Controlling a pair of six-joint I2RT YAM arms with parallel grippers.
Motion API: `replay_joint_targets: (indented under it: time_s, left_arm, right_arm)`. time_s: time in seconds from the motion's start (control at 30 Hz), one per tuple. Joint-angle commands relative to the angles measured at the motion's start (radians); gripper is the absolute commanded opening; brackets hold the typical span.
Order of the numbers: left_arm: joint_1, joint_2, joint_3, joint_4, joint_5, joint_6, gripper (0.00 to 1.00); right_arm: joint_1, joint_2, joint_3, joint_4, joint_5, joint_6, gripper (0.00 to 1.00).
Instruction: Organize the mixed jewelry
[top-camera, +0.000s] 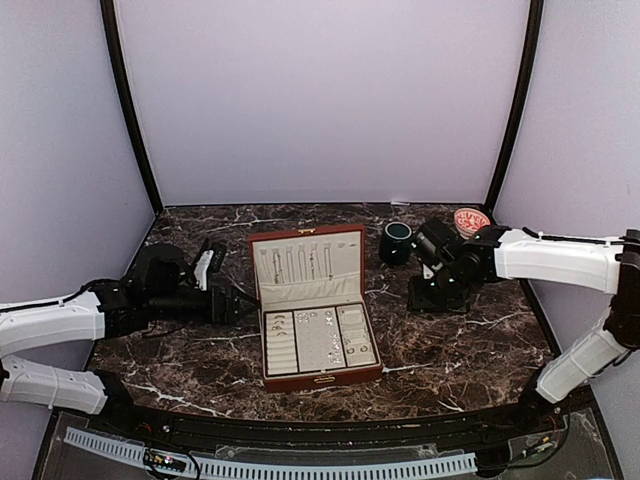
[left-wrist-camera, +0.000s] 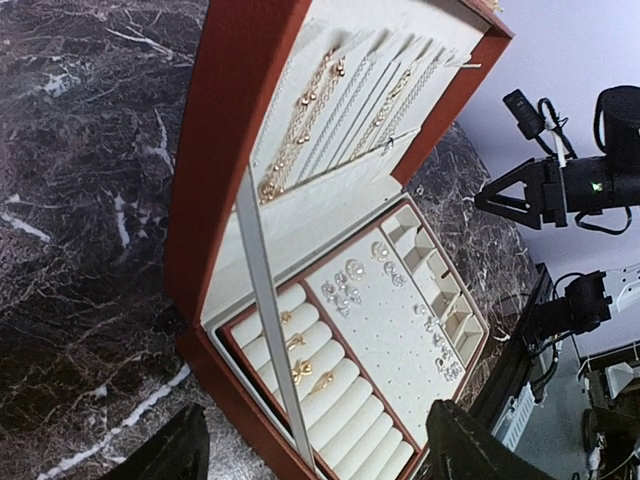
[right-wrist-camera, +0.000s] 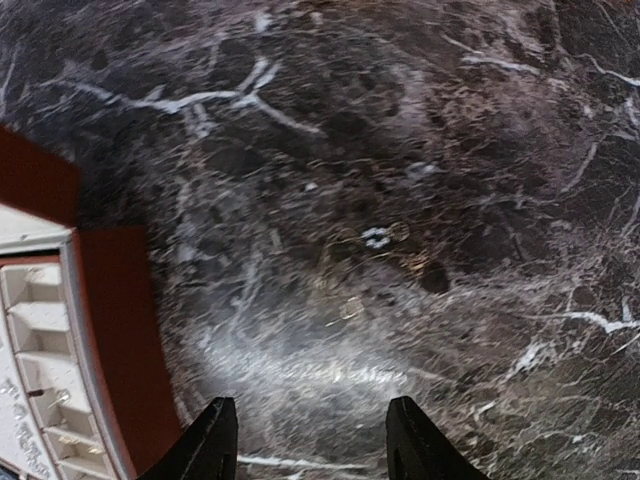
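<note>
Currently the dark marble table (top-camera: 480, 350) is carrying the reddish-brown box (top-camera: 320, 378) at centre, its lid standing open. Left gripper (left-wrist-camera: 315, 455) is hovering beside the box's left side, fingers spread, holding nothing. Right gripper (right-wrist-camera: 312, 440) is hanging over bare marble right of the box, fingers likewise apart. Green mug (top-camera: 396, 242) and pink bowl (top-camera: 470, 220) are sitting back right. Mixed jewelry (left-wrist-camera: 345, 290) is lying in the cream compartments, with chains hanging in the lid.
</note>
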Motion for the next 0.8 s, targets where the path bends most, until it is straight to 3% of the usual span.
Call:
replay_joint_targets:
  time_s: [0.0,0.33,0.77]
  left_arm:
    - [0.009,-0.049,-0.03,0.036,-0.076,-0.021,0.77]
    - [0.01,-0.119,-0.05,0.057,-0.127,-0.026,0.76]
    - [0.017,-0.138,-0.051,0.042,-0.144,-0.037,0.76]
  right_arm:
    - [-0.087,0.012,-0.073,0.171,-0.014,-0.089,0.52]
    - [-0.2,0.161,-0.117,0.293,-0.026,-0.213,0.42]
    - [-0.208,0.256,-0.145,0.318,-0.003,-0.212,0.22]
